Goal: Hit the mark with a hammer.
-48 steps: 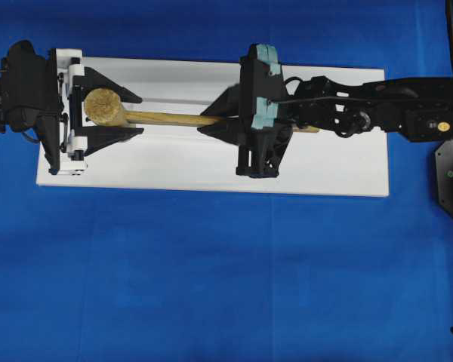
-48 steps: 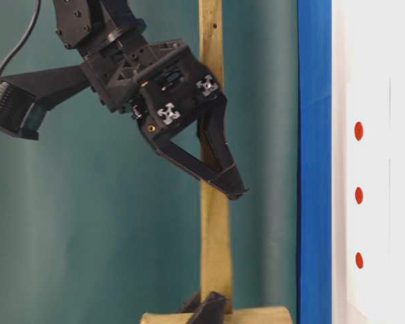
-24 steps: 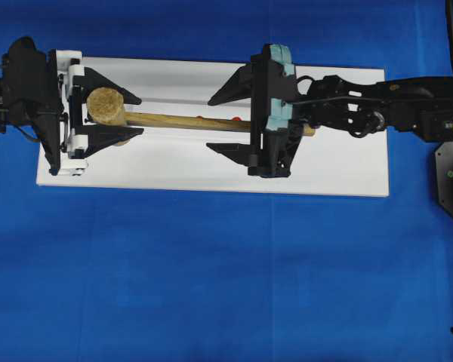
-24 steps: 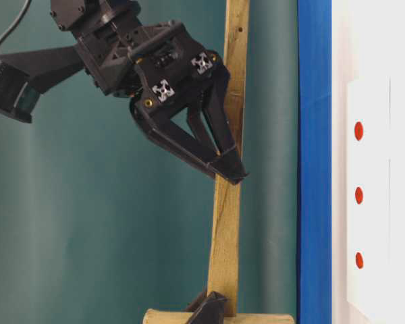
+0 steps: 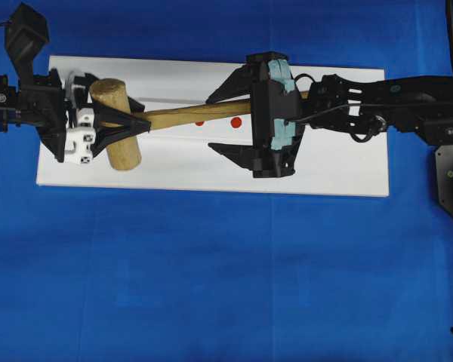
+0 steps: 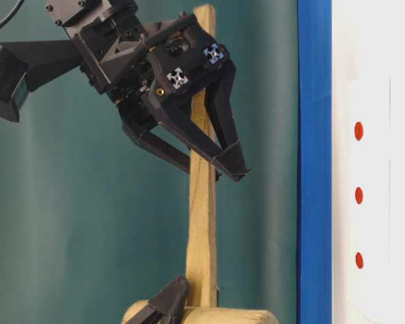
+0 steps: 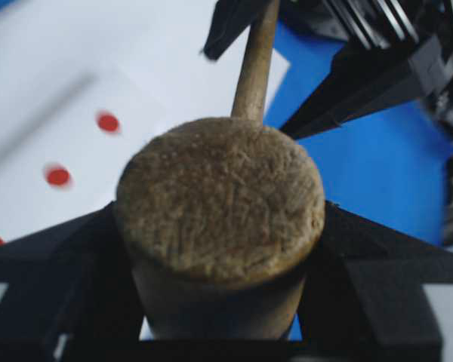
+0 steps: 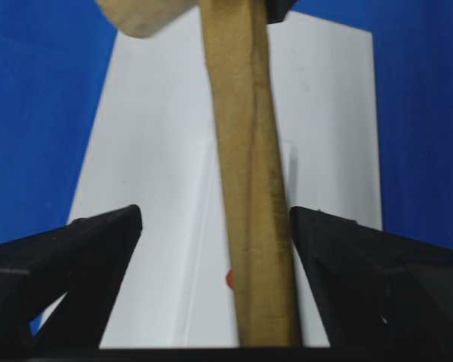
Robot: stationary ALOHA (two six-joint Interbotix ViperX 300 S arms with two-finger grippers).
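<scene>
White board [image 5: 181, 170] lies under the left-hand-held hammer [image 5: 115, 124].

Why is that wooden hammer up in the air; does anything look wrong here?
Only one oddity: the left gripper clamps the hammer by its head, not its handle, which slants between the open right gripper.
</scene>
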